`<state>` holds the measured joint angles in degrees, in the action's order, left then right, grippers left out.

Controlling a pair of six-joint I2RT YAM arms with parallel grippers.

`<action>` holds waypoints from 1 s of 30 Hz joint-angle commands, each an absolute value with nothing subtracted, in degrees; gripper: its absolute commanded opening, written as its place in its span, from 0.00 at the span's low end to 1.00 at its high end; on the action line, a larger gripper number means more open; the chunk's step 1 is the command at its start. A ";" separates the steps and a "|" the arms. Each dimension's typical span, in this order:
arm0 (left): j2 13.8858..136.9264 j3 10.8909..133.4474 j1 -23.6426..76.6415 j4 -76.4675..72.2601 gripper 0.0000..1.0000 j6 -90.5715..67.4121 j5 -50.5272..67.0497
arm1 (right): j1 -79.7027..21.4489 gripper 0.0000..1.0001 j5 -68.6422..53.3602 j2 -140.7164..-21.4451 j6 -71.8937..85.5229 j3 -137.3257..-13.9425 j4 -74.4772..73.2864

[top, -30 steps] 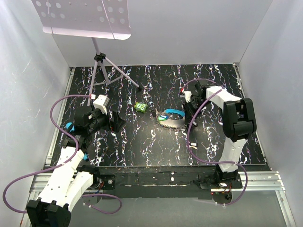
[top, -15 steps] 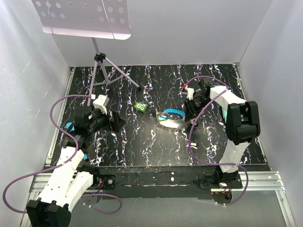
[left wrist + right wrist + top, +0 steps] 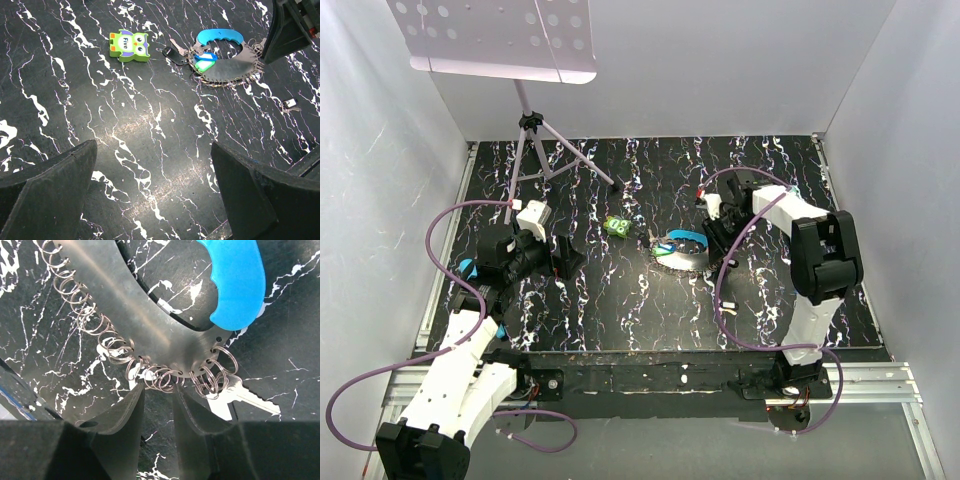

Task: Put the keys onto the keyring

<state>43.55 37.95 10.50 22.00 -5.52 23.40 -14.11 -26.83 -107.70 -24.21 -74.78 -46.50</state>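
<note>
Fingers [image 3: 117, 435] of right end effector [image 3: 159, 390] nearly together, slim gap showing. Tips sit right at the wire loops [image 3: 160, 377] along the keyring [image 3: 140, 315] rim, at 6 o'clock of its grey crescent plate. Can't tell if a loop is pinched or only touched. Silver key [image 3: 246, 396] lies under the loops at 4 o'clock from the tips. Blue clip [image 3: 235, 280] at 1 o'clock.

Left wrist view: blue/teal-headed keys [image 3: 204, 64] bunched at the keyring's 9 o'clock end. Small loose piece [image 3: 289, 104], prob. a key, on bench [image 3: 150, 125] at 4 o'clock, apart. Green owl tag [image 3: 129, 46] at 9 o'clock, near.

Left end effector [image 3: 154, 145]: fingers wide apart, nothing held, well off at 9 o'clock of keyring in top view.

Risks, as I judge them:
- Loops thin and crowded, so tips could grab two or slip off.
- Nothing pins the plate, so any pull may drag the whole keyring across the bench and scatter the keys.
- Loose piece is tiny, flat, hard to lift.
</note>
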 commanded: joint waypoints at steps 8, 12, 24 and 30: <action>42.72 38.32 10.28 21.71 0.98 -4.66 24.08 | -17.05 0.38 -20.40 -109.42 -24.43 -75.32 -44.39; 42.71 38.32 10.28 21.71 0.98 -4.75 23.99 | -17.84 0.37 -18.99 -109.51 -24.43 -74.97 -43.77; 42.54 38.32 10.37 21.71 0.98 -4.66 24.17 | -19.16 0.37 -16.79 -108.02 -24.61 -74.09 -43.24; 42.45 38.23 10.37 21.80 0.98 -4.66 24.08 | -19.69 0.32 -15.38 -107.93 -24.70 -73.83 -42.80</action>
